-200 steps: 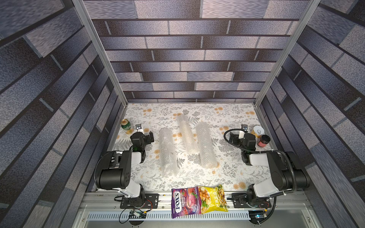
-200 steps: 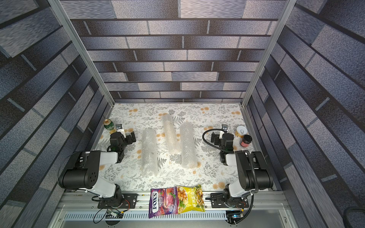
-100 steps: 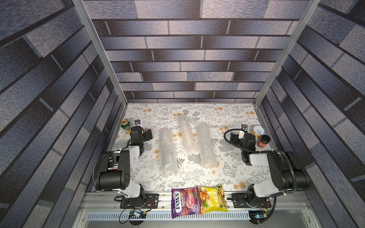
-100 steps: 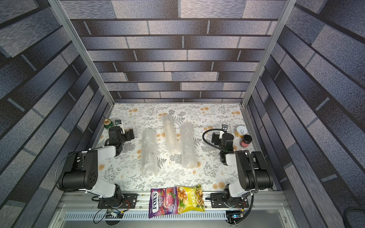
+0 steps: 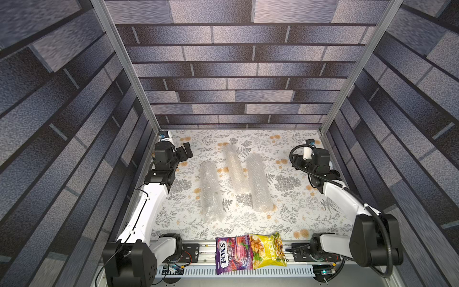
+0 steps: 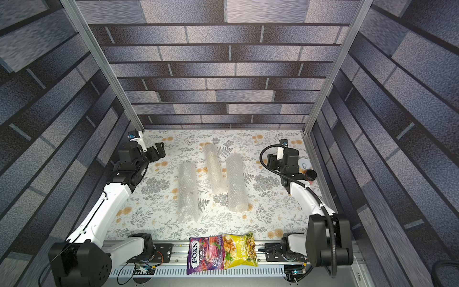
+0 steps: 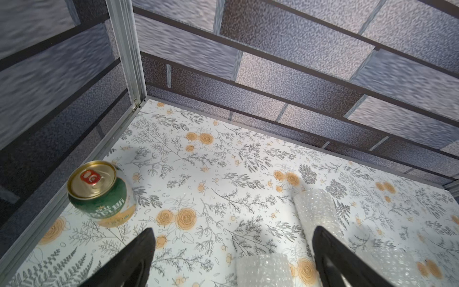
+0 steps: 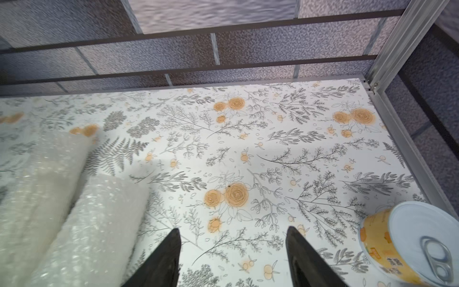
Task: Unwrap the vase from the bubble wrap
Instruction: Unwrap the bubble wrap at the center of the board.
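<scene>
Left wrist view: the left gripper (image 7: 233, 229) has its jaws spread wide, with the flowered table (image 7: 211, 154) and the end of a bubble-wrap roll between them and a green can (image 7: 99, 193) off to one side. The bubble wrap (image 6: 187, 191) lies in the middle of the table as three rolls, seen in both top views: the left roll (image 5: 211, 191), the middle roll (image 5: 234, 171) and the right roll (image 5: 258, 184). All three run lengthwise from the near edge toward the back wall. The middle one is slanted, and its near end looks to rest against the right roll. No vase shows through any of them, so I cannot tell which one holds it. The right gripper (image 8: 232, 229) is parted too, less widely, and empty, with a yellow tin (image 8: 409, 243) close by. Each gripper sits near the far ends of the rolls, one on either flank. The left roll is nearest the left gripper and the right roll nearest the right. I'd guess either reach goes inward, across a roll's length.
</scene>
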### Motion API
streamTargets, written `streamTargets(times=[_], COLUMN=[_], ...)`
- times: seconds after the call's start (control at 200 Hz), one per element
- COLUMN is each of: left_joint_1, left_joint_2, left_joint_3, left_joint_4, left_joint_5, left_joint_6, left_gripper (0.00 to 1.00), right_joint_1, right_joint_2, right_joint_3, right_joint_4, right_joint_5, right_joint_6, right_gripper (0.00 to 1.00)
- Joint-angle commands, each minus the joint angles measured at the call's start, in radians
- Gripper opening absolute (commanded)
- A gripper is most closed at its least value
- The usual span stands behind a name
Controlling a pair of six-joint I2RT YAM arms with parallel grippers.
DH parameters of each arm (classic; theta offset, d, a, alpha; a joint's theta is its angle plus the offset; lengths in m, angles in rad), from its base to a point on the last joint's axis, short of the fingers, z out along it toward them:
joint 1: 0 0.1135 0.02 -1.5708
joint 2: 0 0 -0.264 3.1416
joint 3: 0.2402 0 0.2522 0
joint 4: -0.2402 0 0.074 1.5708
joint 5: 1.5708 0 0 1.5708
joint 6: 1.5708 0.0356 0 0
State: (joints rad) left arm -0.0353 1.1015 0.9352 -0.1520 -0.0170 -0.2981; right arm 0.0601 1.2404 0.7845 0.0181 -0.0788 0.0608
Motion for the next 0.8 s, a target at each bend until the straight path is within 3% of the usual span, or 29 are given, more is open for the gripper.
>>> streamTargets(times=[0.0, 0.07, 0.15, 0.246, 0.486, 0.626, 0.797], left_joint_1=[-0.076, -0.13, -0.186, -0.245, -0.439, -0.554, -0.591], left_joint_2=[-0.018, -0.012, 0.011, 0.061, 0.265, 0.393, 0.534], left_joint_3=[0.064, 0.104, 0.134, 0.163, 0.248, 0.308, 0.383], left_joint_4=[-0.202, -0.276, -0.306, -0.308, -0.299, -0.26, -0.249], left_joint_5=[-0.085, -0.139, -0.118, -0.131, -0.05, -0.016, 0.14], left_joint_6=[-0.082, -0.123, -0.137, -0.165, -0.183, -0.2, -0.278], left_gripper=[1.0, 1.0, 1.0, 1.0, 0.9, 0.9, 0.66], right_joint_1=[-0.006, -0.001, 0.019, 0.067, 0.173, 0.263, 0.358], right_joint_2=[-0.052, -0.058, -0.061, -0.067, -0.044, 0.018, 0.131], right_joint_3=[0.108, 0.174, 0.221, 0.256, 0.315, 0.345, 0.413], right_joint_4=[-0.318, -0.431, -0.517, -0.588, -0.658, -0.663, -0.706], right_joint_5=[-0.168, -0.27, -0.32, -0.286, -0.239, -0.162, -0.046], right_joint_6=[0.063, 0.085, 0.103, 0.113, 0.19, 0.203, 0.206], right_gripper=[0.81, 0.86, 0.8, 0.64, 0.52, 0.49, 0.41])
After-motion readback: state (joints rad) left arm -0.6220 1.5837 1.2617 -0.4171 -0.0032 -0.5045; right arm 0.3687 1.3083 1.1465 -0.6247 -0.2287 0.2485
